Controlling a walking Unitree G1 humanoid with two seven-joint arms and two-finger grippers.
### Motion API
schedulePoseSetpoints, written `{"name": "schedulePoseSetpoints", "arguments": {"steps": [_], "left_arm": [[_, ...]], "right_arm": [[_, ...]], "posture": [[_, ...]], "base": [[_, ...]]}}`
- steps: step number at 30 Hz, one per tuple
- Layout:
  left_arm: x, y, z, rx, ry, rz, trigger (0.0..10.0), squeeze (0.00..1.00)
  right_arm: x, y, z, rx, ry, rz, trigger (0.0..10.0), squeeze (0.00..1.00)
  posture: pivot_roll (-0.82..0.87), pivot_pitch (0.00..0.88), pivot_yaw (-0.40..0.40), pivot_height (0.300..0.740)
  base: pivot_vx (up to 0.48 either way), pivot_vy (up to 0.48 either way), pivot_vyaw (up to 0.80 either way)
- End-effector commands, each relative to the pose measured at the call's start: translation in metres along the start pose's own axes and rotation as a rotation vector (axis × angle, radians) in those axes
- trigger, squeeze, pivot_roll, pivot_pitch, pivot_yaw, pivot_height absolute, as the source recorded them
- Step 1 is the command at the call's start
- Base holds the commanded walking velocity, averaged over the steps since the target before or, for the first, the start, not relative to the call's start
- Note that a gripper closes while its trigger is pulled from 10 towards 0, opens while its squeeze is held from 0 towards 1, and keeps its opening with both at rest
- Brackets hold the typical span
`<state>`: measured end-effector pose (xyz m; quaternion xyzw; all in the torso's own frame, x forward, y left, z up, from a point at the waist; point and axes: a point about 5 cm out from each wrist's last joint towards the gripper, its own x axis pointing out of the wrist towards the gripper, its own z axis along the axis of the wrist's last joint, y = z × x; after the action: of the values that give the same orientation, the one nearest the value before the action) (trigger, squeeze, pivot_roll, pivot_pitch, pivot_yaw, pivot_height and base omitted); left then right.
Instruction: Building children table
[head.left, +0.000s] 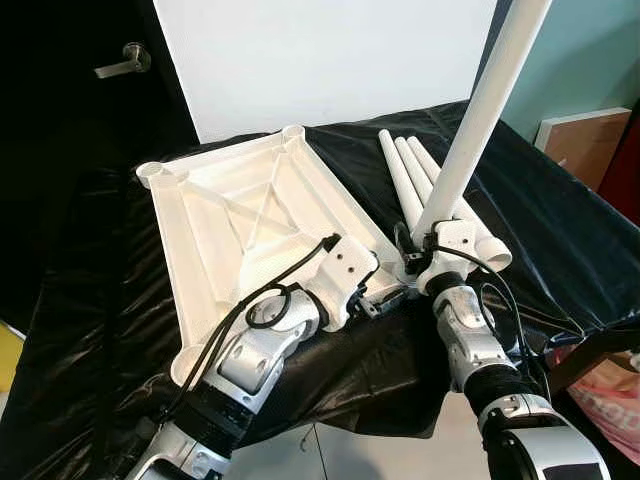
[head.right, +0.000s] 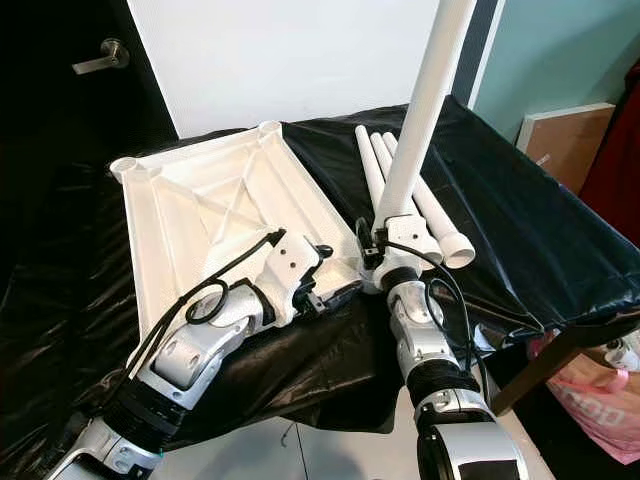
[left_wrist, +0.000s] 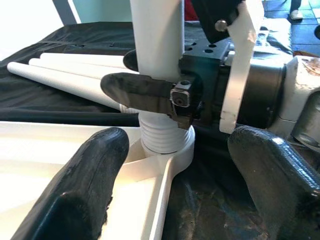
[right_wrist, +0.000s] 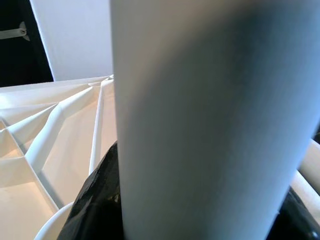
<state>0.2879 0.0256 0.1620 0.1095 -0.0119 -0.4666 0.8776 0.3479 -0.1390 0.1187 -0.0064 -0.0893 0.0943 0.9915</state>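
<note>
Upright, tilted a little toward one o'clock, a white table leg (head.left: 480, 120) was held near its lower end by the right gripper (left_wrist: 165, 92), whose black fingers were clenched around the tube. Its ribbed, threaded end (left_wrist: 162, 137) was seen seated in the near right corner socket (left_wrist: 175, 155) of the upturned white tabletop (head.left: 250, 215), with several ribs above the socket rim, so the leg was judged not yet fully screwed home. The long axis of the leg ran straight up out of the socket, and the coming turn was judged to hinge on that axis staying in line with the socket. The right arm was the nearer one and already on the part.

At about nine o'clock from the leg, the left gripper (head.left: 385, 298) was reached in low over the tabletop's near edge, its fingers (left_wrist: 85, 185) spread apart and grasping nothing, one over the tabletop's inner face and one over the cloth just outside the corner. It was judged to be placed for steadying the top.

Three more white legs (head.left: 410, 175) were laid side by side at twelve o'clock from the socket, just beside the tabletop's right edge.

Everything was rested on a black plastic sheet (head.left: 560, 220) draped over a table. A white wall, a dark door with a lever handle (head.left: 125, 60) and a brown board (head.left: 590, 140) were seen beyond.
</note>
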Motion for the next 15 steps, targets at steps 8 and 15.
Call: {"name": "schedulePoseSetpoints", "arguments": {"steps": [8,15], "left_arm": [[0.000,0.001,-0.001,0.003,0.010,-0.039,10.0,0.00],[0.000,0.001,0.000,0.001,0.006,-0.039,10.0,0.00]], "right_arm": [[-0.023,0.006,-0.031,-0.117,0.110,0.102,10.0,0.00],[-0.028,0.005,-0.036,-0.137,0.122,0.114,10.0,0.00]], "posture": [[-0.19,0.009,0.050,0.740],[-0.19,0.009,0.051,0.740]], "base": [[0.000,0.000,0.00],[0.000,0.000,0.00]]}}
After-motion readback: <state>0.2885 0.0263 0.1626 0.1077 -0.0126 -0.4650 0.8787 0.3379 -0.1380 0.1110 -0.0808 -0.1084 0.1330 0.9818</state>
